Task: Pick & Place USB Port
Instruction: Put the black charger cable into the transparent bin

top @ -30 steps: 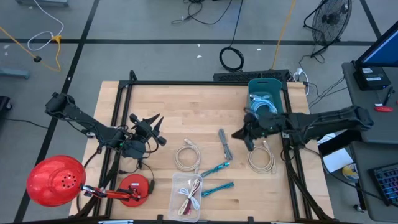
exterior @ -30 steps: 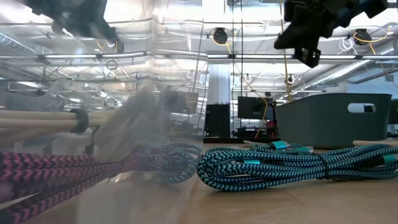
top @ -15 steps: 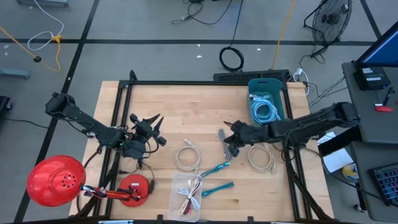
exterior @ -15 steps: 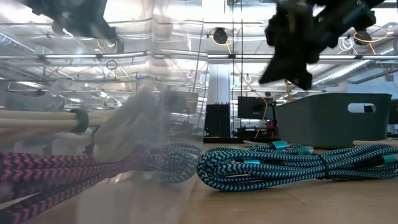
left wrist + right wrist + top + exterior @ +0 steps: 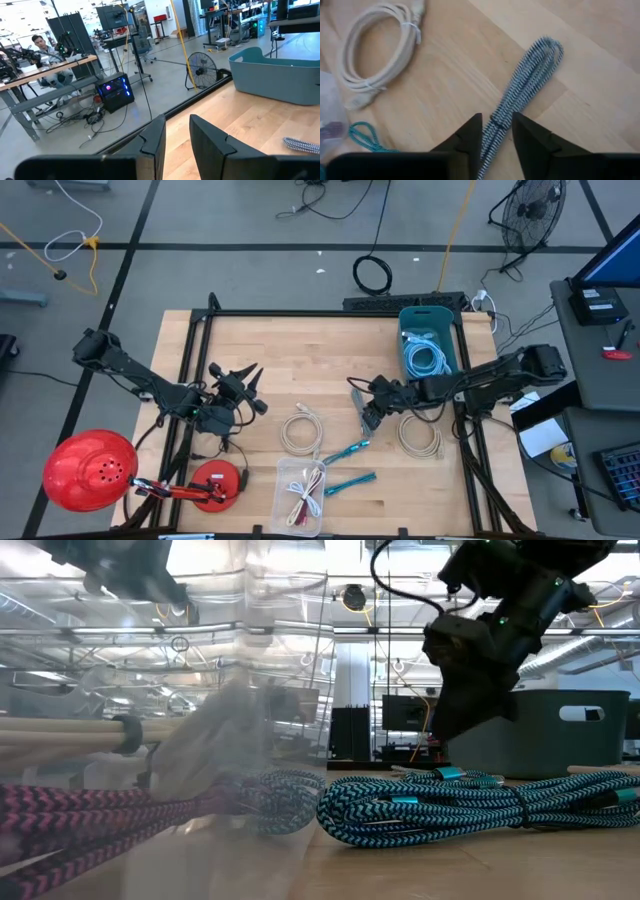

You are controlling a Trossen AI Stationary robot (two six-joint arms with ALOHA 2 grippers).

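Our right gripper point(image 5: 496, 131) hangs low over the grey braided cable point(image 5: 525, 90) on the table point(image 5: 300, 350), fingers point(image 5: 470, 132) narrowly parted astride the bundle, not yet clamped. Our left gripper point(image 5: 243, 387) waits near the table's left side, fingers slightly apart, holding nothing.

A robotics lab or workshop: a floor fan point(image 5: 201, 69) mid-frame, workbenches point(image 5: 47, 82) at left, monitors point(image 5: 111, 15) above, cables across the floor.

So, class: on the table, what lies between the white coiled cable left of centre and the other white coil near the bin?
In the high view, the grey braided cable lies between the white coil and the other coil, with the right pincer over it.
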